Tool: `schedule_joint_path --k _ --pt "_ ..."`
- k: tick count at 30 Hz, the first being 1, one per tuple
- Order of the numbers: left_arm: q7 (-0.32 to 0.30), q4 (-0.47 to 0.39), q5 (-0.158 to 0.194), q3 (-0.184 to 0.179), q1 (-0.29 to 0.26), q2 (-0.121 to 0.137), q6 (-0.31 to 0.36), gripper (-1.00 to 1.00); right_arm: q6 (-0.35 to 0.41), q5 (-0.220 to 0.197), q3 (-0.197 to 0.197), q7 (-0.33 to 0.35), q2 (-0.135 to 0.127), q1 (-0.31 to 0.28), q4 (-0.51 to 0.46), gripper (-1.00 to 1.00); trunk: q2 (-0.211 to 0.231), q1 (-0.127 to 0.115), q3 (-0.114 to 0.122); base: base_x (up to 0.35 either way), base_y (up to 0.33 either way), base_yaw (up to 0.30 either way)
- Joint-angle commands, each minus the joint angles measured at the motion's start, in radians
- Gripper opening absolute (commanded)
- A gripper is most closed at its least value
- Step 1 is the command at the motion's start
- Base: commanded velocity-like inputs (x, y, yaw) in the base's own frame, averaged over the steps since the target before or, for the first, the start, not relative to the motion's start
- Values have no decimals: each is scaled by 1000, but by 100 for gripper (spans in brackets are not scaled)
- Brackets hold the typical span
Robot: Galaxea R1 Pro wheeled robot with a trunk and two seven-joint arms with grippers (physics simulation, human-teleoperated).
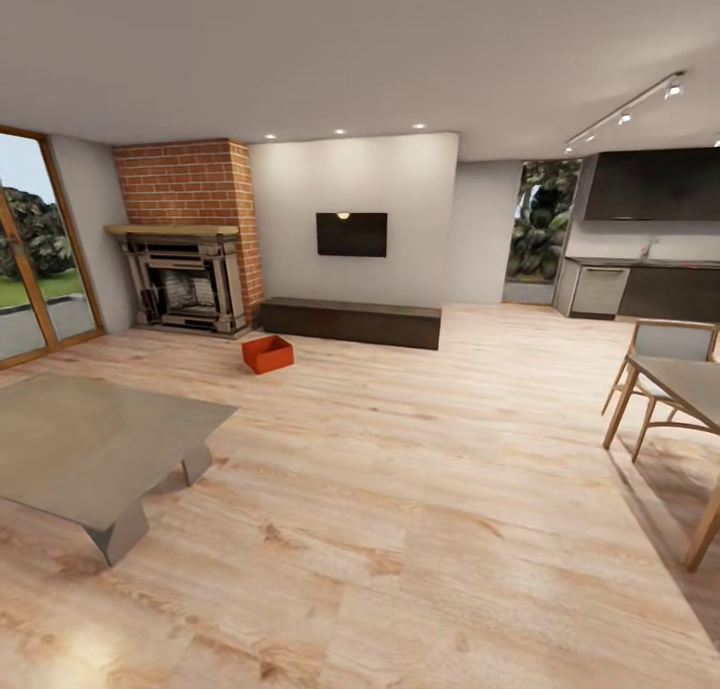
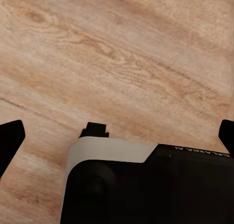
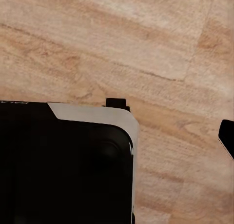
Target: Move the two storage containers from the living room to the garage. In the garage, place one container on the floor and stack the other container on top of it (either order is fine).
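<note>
The red bin (image 1: 267,353) sits far off by the fireplace (image 1: 186,279). Roll straight up, past the table (image 1: 90,449). The left gripper (image 2: 117,136) is wide open and holds nothing; the right one too.

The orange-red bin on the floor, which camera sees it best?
The head view: the orange-red bin sits whole on the wood plank floor, in front of the brick fireplace. Both wrist views look down at floorboards instead.
</note>
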Motion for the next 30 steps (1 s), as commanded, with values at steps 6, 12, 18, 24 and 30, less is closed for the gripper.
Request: schedule_joint_path --k 6,12,18,24,30 --pt "2 1 9 -9 -1 -1 -4 100 -5 -10 7 4 0 -1 3 100 -1 1 -1 326 0 0" --pt "2 1 9 -9 -1 0 -4 100 -5 -10 7 4 0 -1 3 100 -1 1 -1 326 0 0" --pt "6 2 9 -9 -1 13 -4 100 -4 -10 7 4 0 -1 3 100 -1 1 -1 326 0 0" --pt "7 3 9 -8 18 67 26 100 -4 -12 3 4 0 -1 3 100 -1 1 -1 326 0 0" --pt "6 3 8 -9 30 69 31 100 -4 -14 0 4 0 -1 3 100 -1 1 -1 326 0 0"
